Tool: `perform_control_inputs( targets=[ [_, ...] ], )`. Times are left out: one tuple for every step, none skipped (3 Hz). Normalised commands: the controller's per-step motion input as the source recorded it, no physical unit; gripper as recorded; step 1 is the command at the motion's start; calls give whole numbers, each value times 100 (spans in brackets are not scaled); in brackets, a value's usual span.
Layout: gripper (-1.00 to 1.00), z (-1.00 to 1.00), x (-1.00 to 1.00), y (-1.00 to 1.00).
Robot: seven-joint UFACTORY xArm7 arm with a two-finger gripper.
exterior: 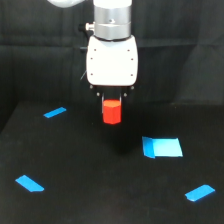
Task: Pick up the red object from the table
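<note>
Nearest, blue strips (30,183) lie on the black table (100,190), while farther back the tool (112,100) appears clamped on the red object (112,112), which hangs upright directly beneath it, seemingly clear of the surface.

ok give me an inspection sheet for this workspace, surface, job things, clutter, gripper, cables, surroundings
surface: matte black table, flat.
job's things: red object directly under the gripper, top between the fingers; it looks lifted clear of the table.
clutter: blue rectangle; three blue strips, all lying flat.
grippers: gripper points down, closed on the red object.
cables: a thin one at the image-left side of the wrist.
surroundings: black backdrop.
</note>
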Motion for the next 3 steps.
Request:
perform_control_inputs(
  targets=[
    [-96, 35, 15, 11],
    [-100, 25, 10, 11],
    [-100, 20, 10, 10]
  ],
)
